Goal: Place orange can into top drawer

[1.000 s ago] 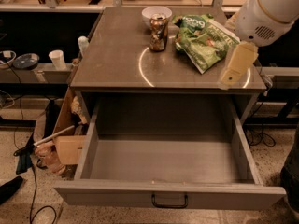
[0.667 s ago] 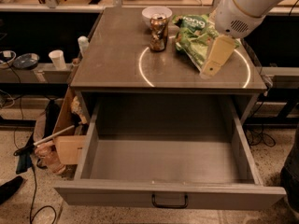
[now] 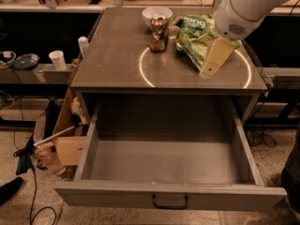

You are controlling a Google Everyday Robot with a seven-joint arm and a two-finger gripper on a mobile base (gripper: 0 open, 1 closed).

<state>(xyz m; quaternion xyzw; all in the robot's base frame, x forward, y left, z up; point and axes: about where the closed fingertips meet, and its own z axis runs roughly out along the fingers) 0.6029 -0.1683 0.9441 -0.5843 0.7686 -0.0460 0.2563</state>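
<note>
The orange can (image 3: pixel 159 33) stands upright at the back of the cabinet top, just in front of the white bowl (image 3: pixel 157 14). The top drawer (image 3: pixel 169 197) is pulled wide open below the cabinet top, and its grey inside holds nothing. Its small dark handle (image 3: pixel 169 202) is centred on the front. My gripper (image 3: pixel 212 63) hangs from the white arm at the upper right, over the near edge of the green snack bag (image 3: pixel 197 37). It is to the right of the can and well apart from it, holding nothing that I can see.
A bright ring of light (image 3: pixel 143 69) lies across the cabinet top (image 3: pixel 112 55). To the left stand a shelf with a white cup (image 3: pixel 57 59) and a bottle (image 3: pixel 83 46). Cardboard boxes (image 3: pixel 65 146) and cables lie on the floor at the left.
My gripper has moved left, from past the right side of the snack bag to over the bag, closer to the can. The can, bowl and drawer have not moved.
</note>
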